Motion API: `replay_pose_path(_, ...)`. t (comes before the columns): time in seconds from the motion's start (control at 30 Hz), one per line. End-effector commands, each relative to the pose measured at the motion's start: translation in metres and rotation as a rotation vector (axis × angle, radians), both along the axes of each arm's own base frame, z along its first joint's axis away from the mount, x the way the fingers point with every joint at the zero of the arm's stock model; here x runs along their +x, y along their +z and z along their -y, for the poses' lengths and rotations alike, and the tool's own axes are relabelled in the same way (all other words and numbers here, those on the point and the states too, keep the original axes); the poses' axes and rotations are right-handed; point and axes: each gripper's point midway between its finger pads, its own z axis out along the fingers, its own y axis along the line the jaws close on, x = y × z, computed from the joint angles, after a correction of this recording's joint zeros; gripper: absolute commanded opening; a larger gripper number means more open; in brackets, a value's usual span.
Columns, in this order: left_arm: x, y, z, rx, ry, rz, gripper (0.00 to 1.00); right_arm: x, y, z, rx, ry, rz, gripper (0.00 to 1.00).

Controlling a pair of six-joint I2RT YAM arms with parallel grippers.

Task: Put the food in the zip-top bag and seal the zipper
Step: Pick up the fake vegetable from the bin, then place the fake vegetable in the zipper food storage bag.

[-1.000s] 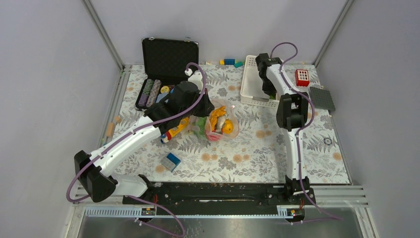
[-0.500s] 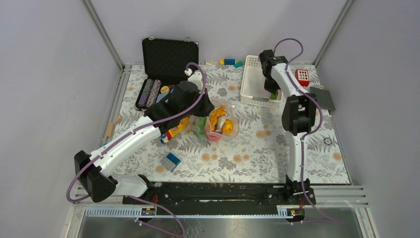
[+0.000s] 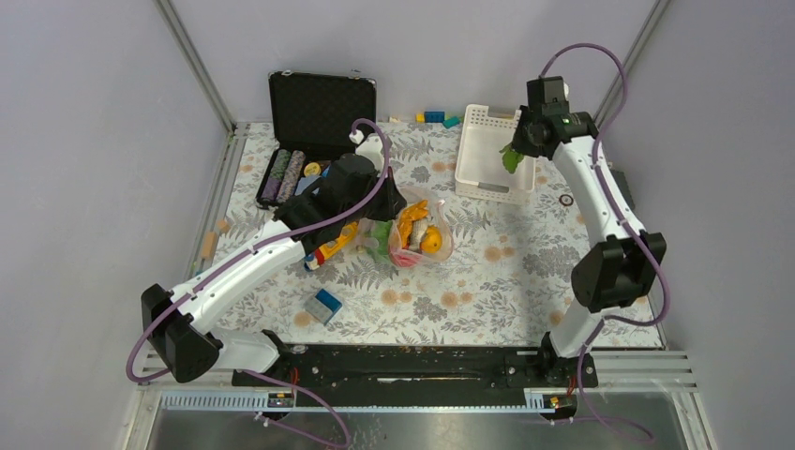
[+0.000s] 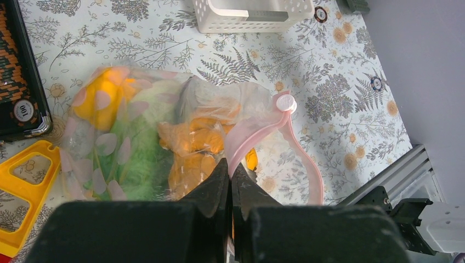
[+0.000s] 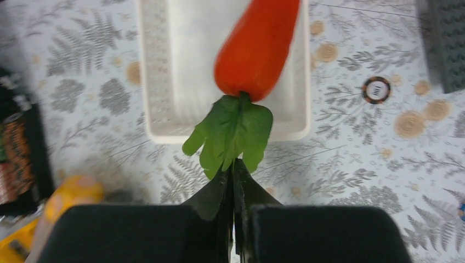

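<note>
Left gripper (image 4: 230, 171): jaws closed all but completely, pinching the pink zipper strip (image 4: 257, 131) of the zip-top bag (image 4: 137, 131) at the near side of its mouth. The white slider (image 4: 285, 102) sits at the strip's far end. The bag lies on the floral tablecloth (image 3: 487, 281) about mid-table, just right of the black case (image 3: 319, 103). Through the film: orange pieces (image 4: 189, 139), a green mass (image 4: 145, 159) and something yellow (image 4: 101, 96) — not identifiable beyond colour. A yellow plastic piece (image 4: 22, 181) lies just beside the bag's left end. Right gripper (image 5: 233, 171): fingers closed tight on the green leaves (image 5: 230, 134) of a toy carrot (image 5: 257, 44), gripping by the leaf tips only. The orange body points away from the wrist and is seen against the inside of the white basket (image 5: 156, 82). Whether it clears the basket floor cannot be told. In the top view the right gripper (image 3: 518, 150) is over the basket's far right corner, with only the leaf showing beneath it — well apart from the bag. A poker chip (image 5: 378, 89) lies on the cloth right of the basket. A blue block (image 3: 326, 305) lies near the front, left of centre.
</note>
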Motion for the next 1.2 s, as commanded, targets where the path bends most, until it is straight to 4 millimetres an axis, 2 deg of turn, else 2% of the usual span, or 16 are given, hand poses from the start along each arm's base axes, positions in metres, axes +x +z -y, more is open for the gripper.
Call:
replay_pose_path(0.0,0.006,0.025,0.002,-0.067,0.014,0.065,0.0,-0.025,0.045,-0.036,0.157,0.181,0.108,0.0)
replay_pose_path(0.1,0.007,0.024,0.0,-0.062,0.019,0.063,0.0,-0.056,0.066,-0.062,0.262,0.345,0.126,0.0)
replay_pose_path(0.27,0.007,0.022,-0.002,-0.045,0.021,0.07,0.0,-0.126,0.088,-0.112,0.51,0.654,0.129,0.0)
replay_pose_path(0.33,0.007,0.022,-0.003,-0.038,0.018,0.074,0.0,-0.155,0.109,-0.126,0.605,0.752,0.18,0.0)
replay_pose_path(0.57,0.005,0.018,0.0,-0.037,0.0,0.06,0.0,-0.237,0.175,-0.158,0.859,1.059,0.351,0.0)
replay_pose_path(0.67,0.003,0.018,0.002,-0.049,-0.007,0.052,0.0,-0.263,0.193,-0.169,0.959,1.145,0.362,0.0)
replay_pose_path(0.8,0.0,0.021,0.005,-0.066,-0.029,0.048,0.0,-0.293,0.216,-0.187,1.019,1.307,0.382,0.0)
replay_pose_path(0.93,-0.004,0.024,0.005,-0.077,-0.038,0.048,0.0,-0.308,0.229,-0.204,1.046,1.406,0.384,0.0)
replay_pose_path(1.17,-0.016,0.028,0.005,-0.102,-0.082,0.046,0.0,-0.301,0.243,-0.22,1.125,1.459,0.406,0.0)
